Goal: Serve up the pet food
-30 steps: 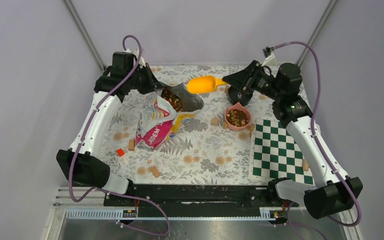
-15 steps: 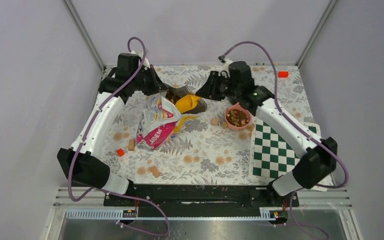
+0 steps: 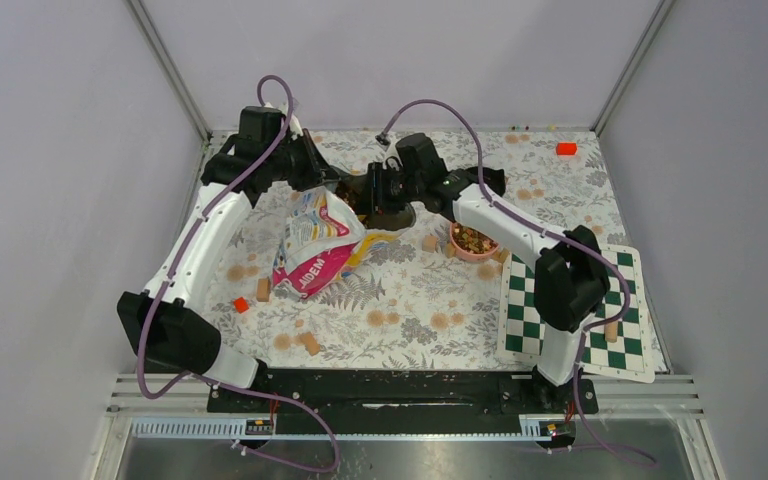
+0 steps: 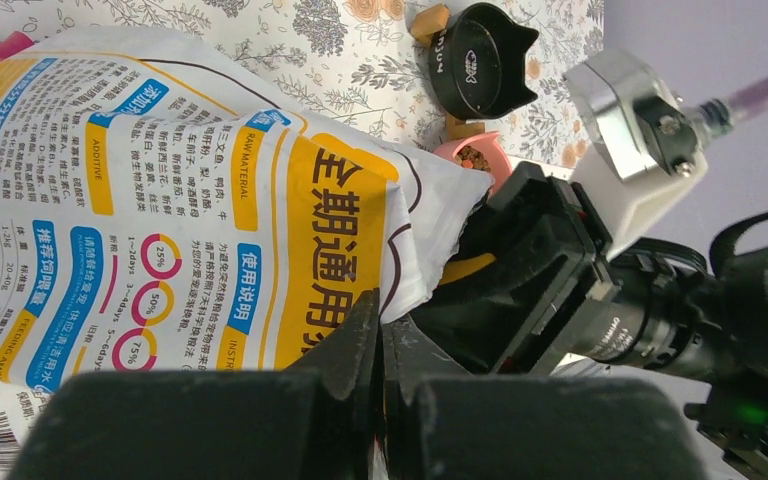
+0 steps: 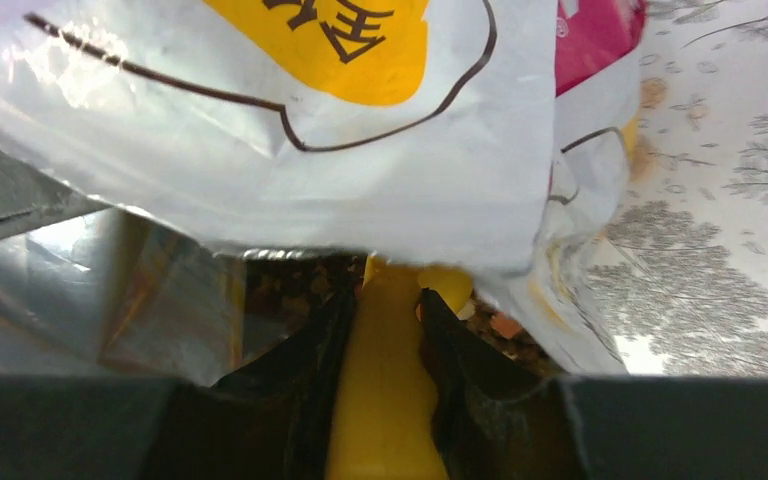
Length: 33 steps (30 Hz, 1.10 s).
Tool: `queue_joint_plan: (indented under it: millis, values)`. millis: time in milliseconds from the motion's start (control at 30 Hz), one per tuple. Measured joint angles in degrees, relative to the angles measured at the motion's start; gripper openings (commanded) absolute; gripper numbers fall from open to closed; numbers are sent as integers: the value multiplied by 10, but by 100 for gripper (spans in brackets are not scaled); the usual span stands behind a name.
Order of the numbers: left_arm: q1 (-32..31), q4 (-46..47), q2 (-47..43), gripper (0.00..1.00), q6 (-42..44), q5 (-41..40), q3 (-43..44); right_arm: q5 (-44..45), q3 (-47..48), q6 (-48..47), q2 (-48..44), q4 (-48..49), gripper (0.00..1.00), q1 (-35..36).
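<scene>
Since a second back the right arm has swung in from the far right, and its yellow scoop now sits nose-deep in the bag mouth. The pet food lies inside the bag around the scoop tip, with more in the pink bowl. The right gripper clamps the scoop handle. The left gripper is pinched tight on the bag lip, holding it open. Step in hand: loading the scoop. Next, by my reckoning: dig, lift level, carry to the bowl.

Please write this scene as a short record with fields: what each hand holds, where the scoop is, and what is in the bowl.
left hand: shut on the edge of the bag
right hand: shut on the handle of the yellow scoop
scoop: goes into the bag's mouth, head hidden, kibble beside it
bowl: pink, on the table right of the bag, holds kibble
</scene>
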Motion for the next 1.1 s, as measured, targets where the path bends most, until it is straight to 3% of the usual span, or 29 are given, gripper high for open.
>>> queue_joint_plan:
  millis: [467, 833, 1100]
  values:
    - [1, -4, 6, 0, 8, -6, 9, -154, -103, 251, -17, 221, 0, -61]
    - [21, -28, 8, 0, 31, -17, 29, -137, -142, 282, -175, 211, 0, -155]
    - [36, -33, 8, 0, 37, -14, 34, -137, -148, 281, -196, 208, 0, -171]
